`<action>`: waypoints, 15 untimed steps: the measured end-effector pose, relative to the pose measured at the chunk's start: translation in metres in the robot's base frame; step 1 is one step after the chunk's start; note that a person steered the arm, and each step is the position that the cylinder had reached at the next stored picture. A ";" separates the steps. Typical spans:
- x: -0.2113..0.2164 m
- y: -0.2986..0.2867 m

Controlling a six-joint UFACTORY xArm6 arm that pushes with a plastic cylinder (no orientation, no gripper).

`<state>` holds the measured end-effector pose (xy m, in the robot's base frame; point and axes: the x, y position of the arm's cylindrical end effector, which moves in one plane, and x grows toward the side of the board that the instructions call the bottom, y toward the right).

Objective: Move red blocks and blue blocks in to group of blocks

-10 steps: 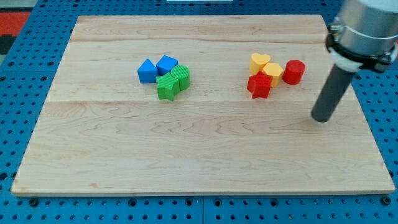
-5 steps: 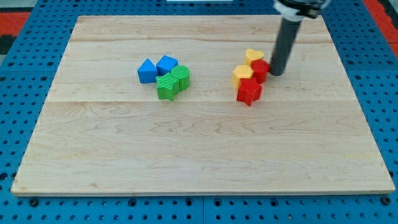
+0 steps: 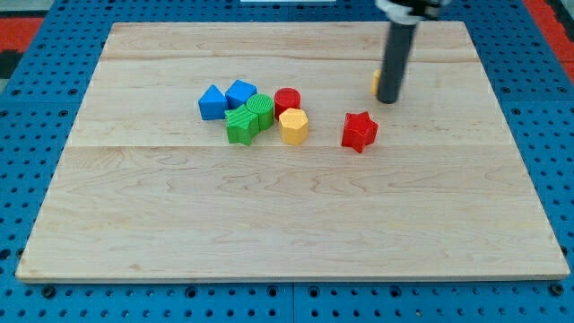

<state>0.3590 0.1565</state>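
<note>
Red star block (image 3: 360, 131) is seen alone right of centre, well apart from the cluster; it is judged one of two pieces not yet grouped. Cluster at the view's left: blue block (image 3: 213, 102) and blue cube (image 3: 240, 92) touching, green star-like block (image 3: 240, 126) and green cylinder (image 3: 261, 109) beside them, red cylinder (image 3: 287, 100) touching or just beside the green cylinder, yellow hexagonal block (image 3: 293, 126) just below the red cylinder. Another yellow block (image 3: 376, 82) is mostly hidden behind the rod, shape not made out. My tip (image 3: 387, 100) is placed up and to the right of the red star, apart from it, just beside the hidden yellow block. No jaws are fitted, only a plain rod, so nothing is held.

For the step to be done well, the tip should be brought round to the star's right side, centred on it, and a straight leftward push made toward the yellow hexagon. An off-centre contact would likely spin the star away. The push should be stopped at contact so the cluster is not scattered.
</note>
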 end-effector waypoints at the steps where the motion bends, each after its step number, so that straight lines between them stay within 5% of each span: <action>1: -0.035 0.026; 2: -0.070 0.005; 3: -0.057 -0.055; 5: -0.077 0.022; 7: -0.051 -0.028; 9: -0.011 0.006; 10: -0.010 -0.109; 11: -0.022 -0.156; 13: -0.095 -0.172; 14: -0.082 -0.231; 15: -0.051 -0.214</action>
<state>0.3083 -0.0579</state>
